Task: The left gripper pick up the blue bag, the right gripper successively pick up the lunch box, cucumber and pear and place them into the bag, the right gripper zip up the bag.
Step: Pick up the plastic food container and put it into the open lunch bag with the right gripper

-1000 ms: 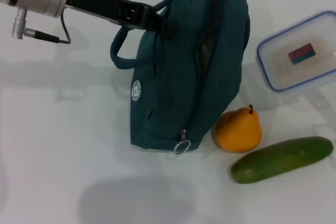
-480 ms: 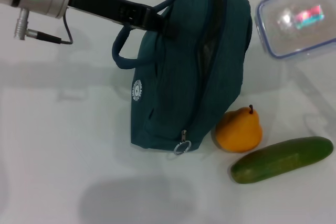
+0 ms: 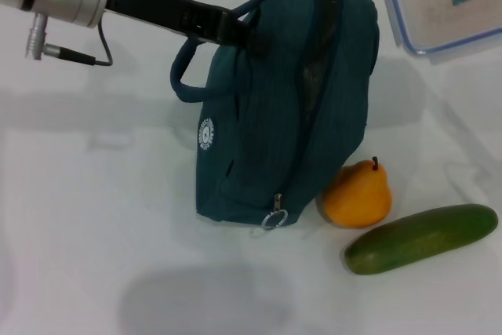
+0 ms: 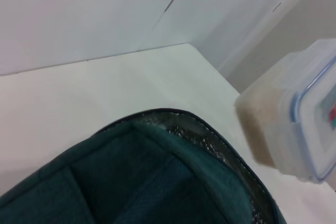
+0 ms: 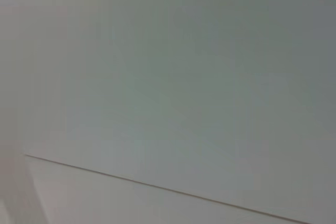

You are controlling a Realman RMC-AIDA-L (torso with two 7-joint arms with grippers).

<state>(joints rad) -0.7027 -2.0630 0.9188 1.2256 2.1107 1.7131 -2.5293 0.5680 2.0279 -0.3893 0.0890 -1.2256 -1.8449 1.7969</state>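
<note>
The blue bag (image 3: 274,115) stands upright on the white table, its top zip open. My left gripper (image 3: 239,30) is shut on the bag's cloth side and holds it up. The clear lunch box (image 3: 443,1) with a blue rim hangs in the air at the far right, above and to the right of the bag's opening. It also shows in the left wrist view (image 4: 294,124), beyond the bag's open rim (image 4: 210,140). My right gripper is out of view. The orange pear (image 3: 357,194) and the green cucumber (image 3: 420,238) lie on the table to the right of the bag's foot.
The bag's handle (image 3: 184,76) loops out to the left. A metal zip pull (image 3: 273,217) hangs at the bag's lower front. The white table (image 3: 94,217) spreads to the left and front. The right wrist view shows only a plain pale surface.
The lunch box has risen from the table at the right and moved up and away, now partly past the picture's top edge. The bag, pear and cucumber have not moved.
</note>
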